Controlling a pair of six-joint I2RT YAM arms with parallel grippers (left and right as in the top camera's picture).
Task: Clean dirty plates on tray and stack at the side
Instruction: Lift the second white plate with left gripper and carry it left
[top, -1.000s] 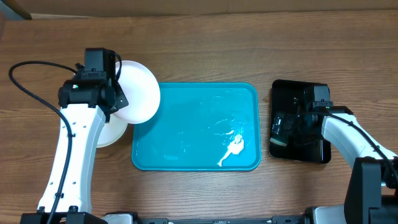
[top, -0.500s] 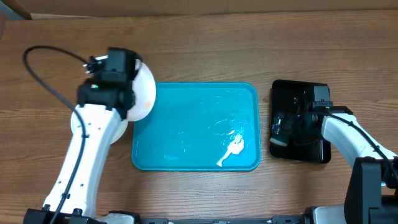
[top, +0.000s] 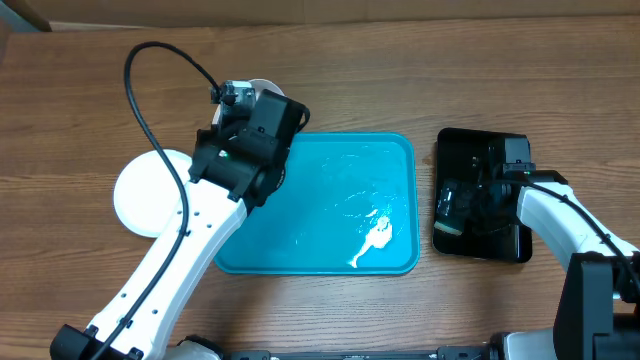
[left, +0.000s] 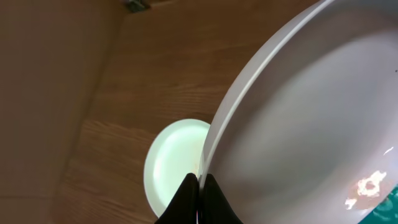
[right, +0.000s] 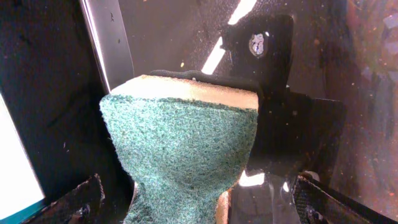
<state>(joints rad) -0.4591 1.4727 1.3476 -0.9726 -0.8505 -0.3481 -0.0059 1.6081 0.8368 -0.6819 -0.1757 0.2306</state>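
Wooden table (top: 400, 70). Left gripper (left: 198, 186) clamped on rim of round white plate (left: 311, 124), tilted by left end of large turquoise plastic tray (top: 330, 250); second pale round plate (top: 145, 195) sits left. Right gripper (right: 205, 199) wide open, straddling green scouring sponge (right: 180, 143).

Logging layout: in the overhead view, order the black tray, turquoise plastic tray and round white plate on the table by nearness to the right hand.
1. Small black tray, under the right hand.
2. Turquoise rectangular plastic tray, middle.
3. Round white plate, far left.
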